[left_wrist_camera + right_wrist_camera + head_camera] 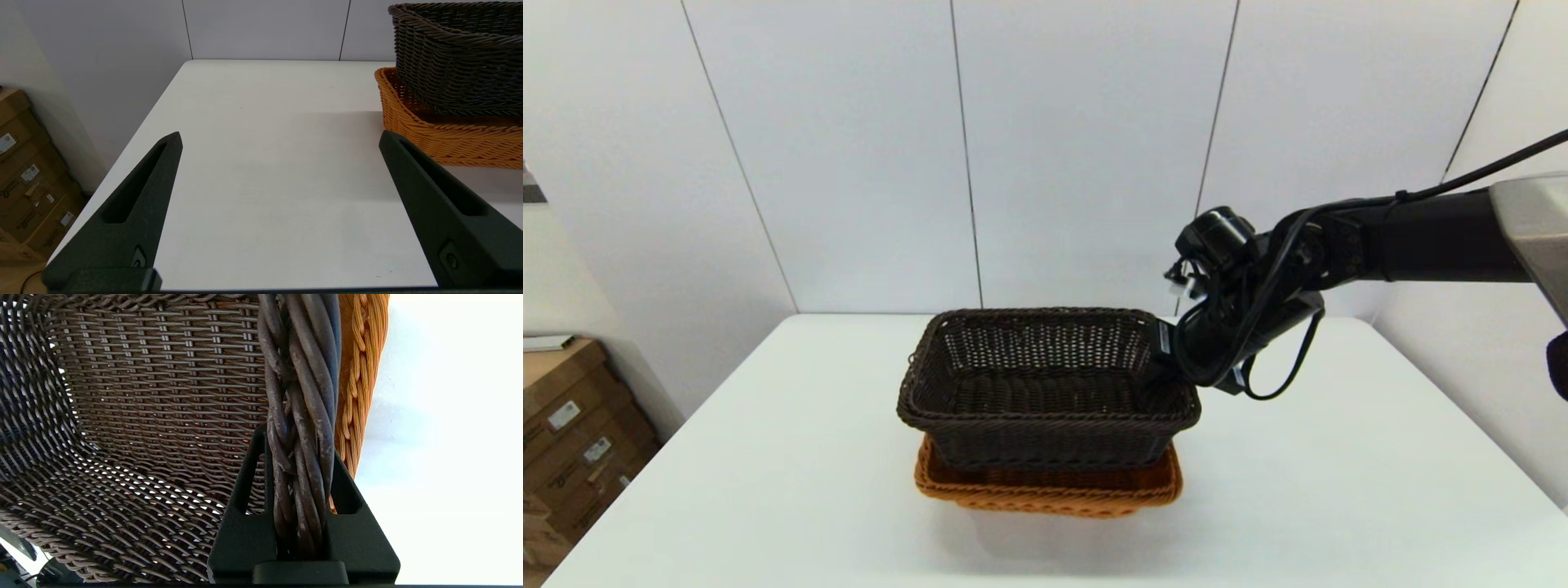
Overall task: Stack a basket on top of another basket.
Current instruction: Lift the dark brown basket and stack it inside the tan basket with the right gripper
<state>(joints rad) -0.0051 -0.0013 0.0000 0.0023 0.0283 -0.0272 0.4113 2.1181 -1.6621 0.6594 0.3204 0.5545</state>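
1. Writing: none legible. The cardboard boxes [572,433] on the floor to the robot's left carry small white labels, too small to read. A small white sticker on the right gripper's body is equally unreadable.
2. Dark basket [1045,384] sits directly over the orange basket [1049,490], mid-table [1339,474]. Its base is down inside the orange rim; whether it is fully seated I cannot tell.
3. Right gripper [1160,367] is at the dark basket's right-hand short side. The right wrist view shows what the head view hides: the two black fingers [245,486] pinch the braided rim [302,416], one inside the wall, one outside.
4. That view also shows the orange basket's braid [359,396] just beside the pinched rim.
5. Left gripper [282,143] appears only in its own wrist view: fingers spread wide, holding nothing, well above bare table, well to the left of both baskets.
6. Left wrist view gives the side profile: dark basket [461,57] rising well above the orange rim [429,130].
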